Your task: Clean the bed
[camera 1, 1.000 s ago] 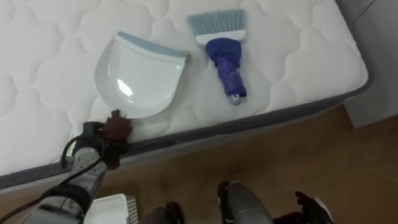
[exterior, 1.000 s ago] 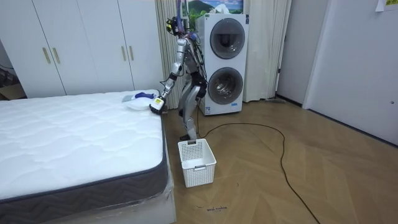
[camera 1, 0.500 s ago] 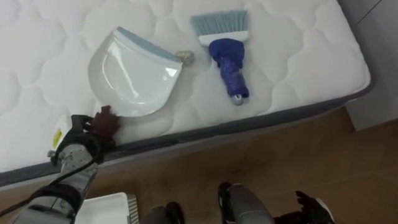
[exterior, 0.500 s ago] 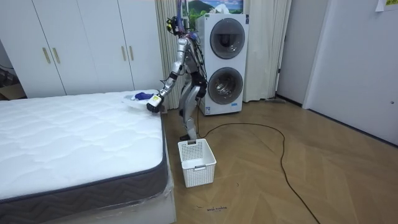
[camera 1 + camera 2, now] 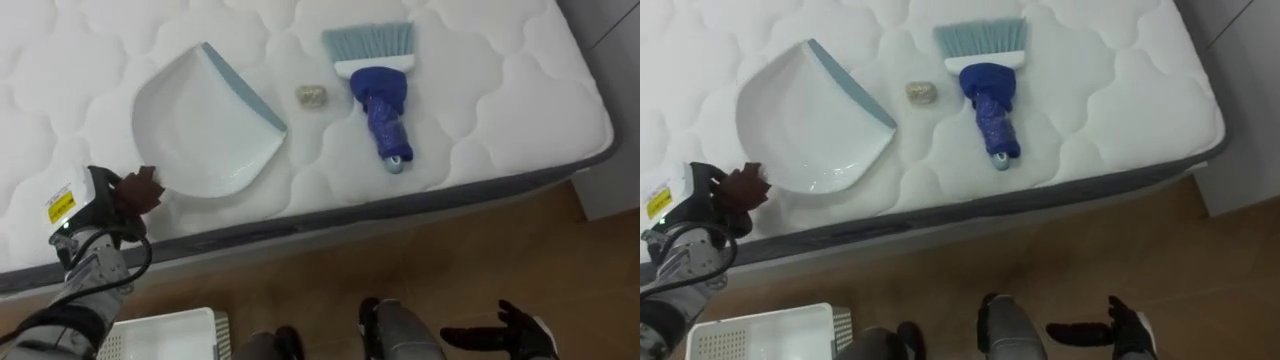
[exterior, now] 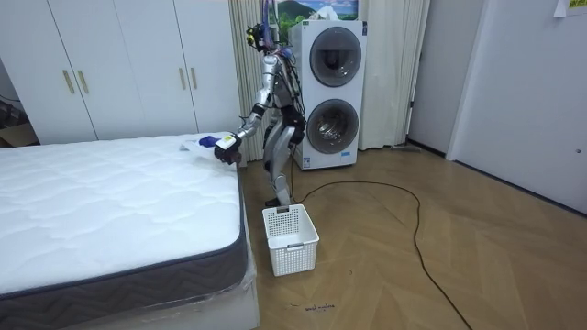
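1. Bed carries three things near its right corner. A white dustpan lies to the left, a blue brush to the right, and a small beige crumb between them.
2. The crumb lies close to the dustpan's blue lip and close to the brush head, touching neither. Nothing lies between the crumb and that lip.
3. The left hand is at the dustpan's rear rim by the bed's near edge, with its fingers curled round the brown handle behind that rim. The right hand hangs low over the wooden floor, off the bed, with its fingers loosely straight.
4. A white basket stands on the floor just beside the bed's near edge, to the robot's left.
5. The mattress is white and quilted, with a dark grey band along its side. The brush's handle points at the near edge and its pale bristles point away from it.
6. In the room view the robot stands at the bed's far corner, with stacked washing machines close behind it. White quilting stretches bare from the dustpan toward the wardrobe.
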You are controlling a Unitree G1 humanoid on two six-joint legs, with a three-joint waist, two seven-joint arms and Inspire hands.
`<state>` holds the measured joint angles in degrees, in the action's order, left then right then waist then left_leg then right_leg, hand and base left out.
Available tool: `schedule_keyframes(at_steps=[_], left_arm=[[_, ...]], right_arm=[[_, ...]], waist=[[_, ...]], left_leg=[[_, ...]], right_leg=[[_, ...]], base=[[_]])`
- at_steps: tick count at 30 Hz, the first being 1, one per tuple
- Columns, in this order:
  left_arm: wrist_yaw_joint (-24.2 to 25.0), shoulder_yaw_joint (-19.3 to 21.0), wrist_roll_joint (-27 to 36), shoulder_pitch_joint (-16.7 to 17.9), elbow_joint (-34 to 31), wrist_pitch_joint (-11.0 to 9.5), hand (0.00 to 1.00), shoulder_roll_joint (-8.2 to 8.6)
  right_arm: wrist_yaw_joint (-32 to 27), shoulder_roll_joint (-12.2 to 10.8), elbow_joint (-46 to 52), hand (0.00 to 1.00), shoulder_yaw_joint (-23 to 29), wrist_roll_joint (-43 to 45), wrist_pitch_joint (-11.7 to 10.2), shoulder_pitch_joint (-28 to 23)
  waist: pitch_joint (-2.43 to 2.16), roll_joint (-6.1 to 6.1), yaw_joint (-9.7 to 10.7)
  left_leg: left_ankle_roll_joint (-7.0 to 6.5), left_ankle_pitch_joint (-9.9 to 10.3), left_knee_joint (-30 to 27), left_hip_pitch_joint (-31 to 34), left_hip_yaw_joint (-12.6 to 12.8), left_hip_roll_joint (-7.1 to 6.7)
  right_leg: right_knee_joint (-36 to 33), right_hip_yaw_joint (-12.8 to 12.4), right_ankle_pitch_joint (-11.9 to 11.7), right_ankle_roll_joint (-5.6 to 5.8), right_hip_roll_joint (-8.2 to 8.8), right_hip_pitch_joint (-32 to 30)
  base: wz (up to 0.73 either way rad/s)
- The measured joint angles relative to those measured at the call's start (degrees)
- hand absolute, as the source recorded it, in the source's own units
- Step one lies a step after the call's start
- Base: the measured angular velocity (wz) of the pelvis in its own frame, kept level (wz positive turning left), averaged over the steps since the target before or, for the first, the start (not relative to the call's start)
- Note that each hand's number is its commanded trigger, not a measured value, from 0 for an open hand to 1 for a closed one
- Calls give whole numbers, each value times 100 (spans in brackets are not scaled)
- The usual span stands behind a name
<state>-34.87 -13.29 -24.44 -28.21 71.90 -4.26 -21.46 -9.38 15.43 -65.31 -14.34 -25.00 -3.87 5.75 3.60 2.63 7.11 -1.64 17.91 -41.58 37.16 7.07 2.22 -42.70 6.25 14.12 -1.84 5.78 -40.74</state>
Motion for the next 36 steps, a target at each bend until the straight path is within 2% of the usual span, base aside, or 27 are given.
schedule_keyframes(at_steps=[7, 13, 16, 18, 20, 25, 27, 34, 36], left_arm=[[-1, -139, 2, 79, 3, -40, 100, 0], [0, -186, 63, 292, -1, -126, 100, 2], [16, -272, 242, 418, 0, -184, 100, 11], [41, -306, 264, 511, 4, -231, 100, 14], [111, -394, 325, 571, 0, -229, 100, 27], [366, -518, 692, 766, -5, -205, 100, 111], [454, -563, 810, 792, -4, -203, 100, 110], [819, -607, 800, 792, -5, -200, 100, 97], [970, -603, 799, 775, -22, -208, 100, 105]], right_arm=[[-240, 26, 141, 0, 4, -22, -56, 77], [-588, 75, 610, 0, 232, 123, -205, 211], [-931, 57, 1023, 0, 275, 196, -280, 213], [-1217, 47, 1315, 0, 277, 456, -383, 241], [-1490, 45, 1535, 0, 321, 779, -444, 282], [-2199, 45, 2007, 0, 324, 1418, -549, 472], [-2537, 48, 2211, 0, 325, 1690, -660, 550], [-3322, 48, 2597, 0, 329, 2573, -881, 931], [-3508, 48, 2706, 0, 330, 2869, -905, 1031]], waist=[[-7, 0, -109], [-24, -26, -52], [-58, -72, 14], [-88, -107, 34], [-95, -100, 36], [-101, -107, 10], [-101, -107, 36], [-102, -110, -3], [-99, -114, -69]], left_leg=[[1, 1, 39, -130, 51, 2], [-11, -36, 147, -190, 150, -49], [-15, -59, 193, -201, 148, -77], [-16, -59, 195, -211, 141, -78], [-25, -64, 217, -240, 138, -67], [-72, -94, 349, -368, 222, -85], [-92, -116, 395, -363, 237, -101], [-95, -116, 434, -387, 248, -110], [-93, -116, 434, -389, 251, -100]], right_leg=[[22, -43, -3, -5, -38, 91], [-3, -144, -5, 1, 5, 54], [9, -144, -6, 4, 16, 56], [31, -144, -13, 16, 8, 77], [106, -136, -48, 30, -9, 126], [187, -245, -100, 91, 5, 177], [213, -275, -114, 115, 17, 169], [209, -301, -115, 130, 10, 168], [208, -291, -111, 124, 11, 168]], base=[[-3], [-4], [3], [0], [-3], [-9], [2], [0], [0]])
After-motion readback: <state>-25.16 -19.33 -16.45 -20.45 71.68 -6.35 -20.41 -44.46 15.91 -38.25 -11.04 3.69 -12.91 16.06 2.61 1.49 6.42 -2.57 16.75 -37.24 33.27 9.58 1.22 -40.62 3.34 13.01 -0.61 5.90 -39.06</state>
